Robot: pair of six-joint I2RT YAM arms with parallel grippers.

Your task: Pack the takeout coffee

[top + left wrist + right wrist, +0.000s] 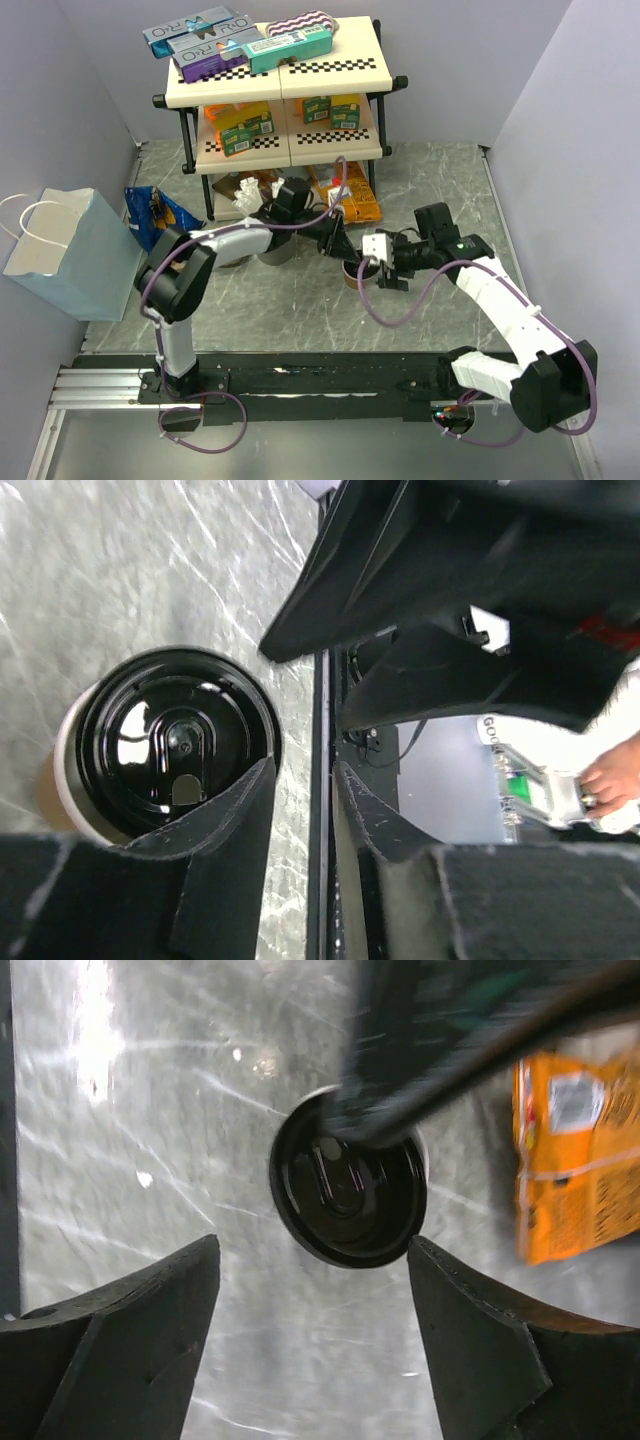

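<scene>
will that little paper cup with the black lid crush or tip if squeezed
The small tan paper cup probably has thin walls, so a hard squeeze may dent it. Its round black plastic lid looks seated, likely stiffening the rim. On the smooth grey tabletop it may slide when pushed.

Bright, even overhead light fills the top view. The marbled desk (300, 320) carries only faint, soft shadows. Focus is sharp to the edges, though the walls (560, 120) splay outward at 3 and 9 o'clock.

In the left wrist view the desk is washed nearly white toward 11 o'clock. The glossy black lid (170, 745) mirrors small white highlights, and the left end effector (303, 770) at 6 o'clock is dark and soft.

In the right wrist view glare streaks the desk at 11 o'clock. The orange packet (575, 1160) at 3 o'clock and the left arm (440, 1040) at 1 o'clock are smeared with blur. The right end effector (312, 1250) sits in shadow.
</scene>
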